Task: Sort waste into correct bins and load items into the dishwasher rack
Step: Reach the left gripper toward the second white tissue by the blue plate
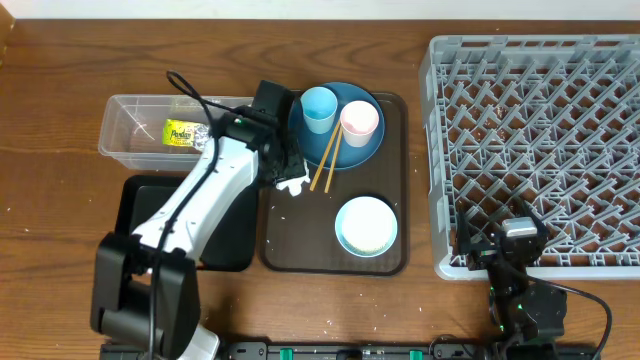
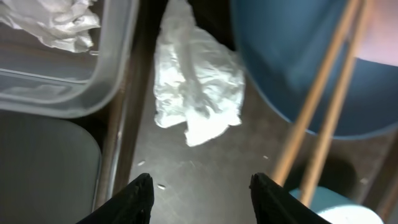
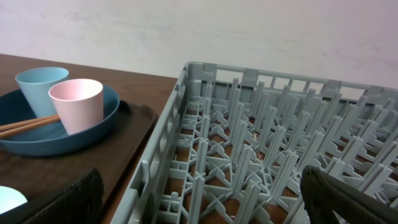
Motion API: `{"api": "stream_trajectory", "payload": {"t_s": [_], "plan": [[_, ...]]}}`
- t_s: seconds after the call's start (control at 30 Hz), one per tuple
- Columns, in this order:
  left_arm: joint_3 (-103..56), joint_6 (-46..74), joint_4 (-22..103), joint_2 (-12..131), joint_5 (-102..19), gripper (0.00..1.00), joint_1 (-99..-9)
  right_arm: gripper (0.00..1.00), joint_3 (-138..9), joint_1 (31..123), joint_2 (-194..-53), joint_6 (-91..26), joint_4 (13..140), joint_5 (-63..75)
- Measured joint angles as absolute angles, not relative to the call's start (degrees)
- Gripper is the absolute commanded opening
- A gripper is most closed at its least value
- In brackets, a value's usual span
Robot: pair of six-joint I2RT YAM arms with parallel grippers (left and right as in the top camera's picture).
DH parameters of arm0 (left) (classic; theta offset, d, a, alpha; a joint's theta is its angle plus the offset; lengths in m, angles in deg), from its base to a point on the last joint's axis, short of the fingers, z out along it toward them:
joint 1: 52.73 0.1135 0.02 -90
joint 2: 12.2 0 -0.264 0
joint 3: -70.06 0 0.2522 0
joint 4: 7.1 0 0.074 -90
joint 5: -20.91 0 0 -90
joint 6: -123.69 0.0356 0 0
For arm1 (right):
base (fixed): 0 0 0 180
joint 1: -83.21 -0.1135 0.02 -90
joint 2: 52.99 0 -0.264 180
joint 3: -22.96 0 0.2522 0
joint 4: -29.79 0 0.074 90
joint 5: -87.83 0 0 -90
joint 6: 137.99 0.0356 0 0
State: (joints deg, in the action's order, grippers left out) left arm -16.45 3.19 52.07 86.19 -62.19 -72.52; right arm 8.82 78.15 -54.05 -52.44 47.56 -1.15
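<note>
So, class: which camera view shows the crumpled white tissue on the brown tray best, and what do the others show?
Left wrist view: the tissue sits mid-frame, folds clear, ahead of the half-open left end effector. Overhead shows it as a small white patch beside the arm. The right wrist view misses it.

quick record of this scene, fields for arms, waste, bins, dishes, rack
left gripper: half open, over the tissue
right gripper: open, at the rack's near edge
tissue: on the brown tray, between tub and plate
tub: holds wrapper and a second tissue
black tray: near side of tub, partly hidden
plate: on brown tray, carries blue cup and pink cup
chopsticks: leaning off the plate onto brown tray
bowl: on brown tray
rack: no dishes loaded
</note>
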Motion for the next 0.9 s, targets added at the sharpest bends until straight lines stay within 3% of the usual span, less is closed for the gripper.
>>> {"api": "stream_trajectory", "payload": {"t_s": [0.9], "plan": [[-16.4,2.2,47.9,90.3,-65.9,0.53,-75.7,0.99,8.8,78.2,-54.1,-52.4,47.6,-1.2]]}}
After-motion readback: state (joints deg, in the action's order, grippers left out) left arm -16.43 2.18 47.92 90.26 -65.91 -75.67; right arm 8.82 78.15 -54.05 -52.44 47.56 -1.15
